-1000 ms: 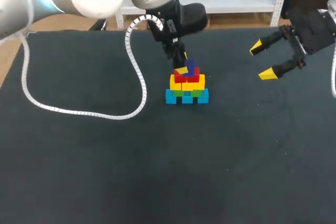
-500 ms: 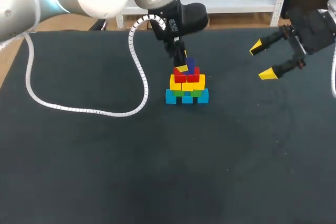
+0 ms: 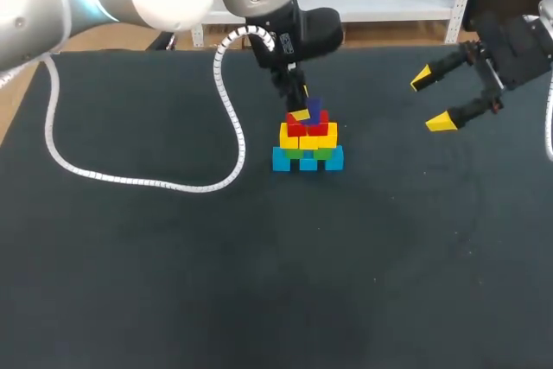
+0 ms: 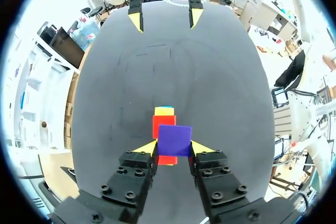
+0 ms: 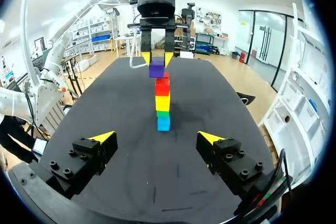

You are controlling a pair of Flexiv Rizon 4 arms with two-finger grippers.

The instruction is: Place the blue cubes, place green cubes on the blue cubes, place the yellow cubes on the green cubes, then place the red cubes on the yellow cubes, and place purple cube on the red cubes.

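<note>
A small tower stands mid-table: blue cubes (image 3: 282, 159) at the bottom, then green cubes (image 3: 302, 153), yellow cubes (image 3: 309, 136) and red cubes (image 3: 305, 126). The right wrist view shows it as a column: blue (image 5: 163, 123), green (image 5: 163, 113), yellow (image 5: 163, 102), red (image 5: 162, 86). My left gripper (image 4: 174, 148) is shut on the purple cube (image 4: 174, 140) right at the top of the red cubes (image 4: 164, 125); whether it touches them I cannot tell. My right gripper (image 5: 157, 138) stands open and empty, well to the tower's right (image 3: 435, 99).
The left arm's white coiled cable (image 3: 130, 181) lies in a loop over the left part of the black table (image 3: 276, 283).
The left arm and its cable have shifted slightly to the right; the purple cube stays nearly in place over the red cubes. The right arm has not moved.
</note>
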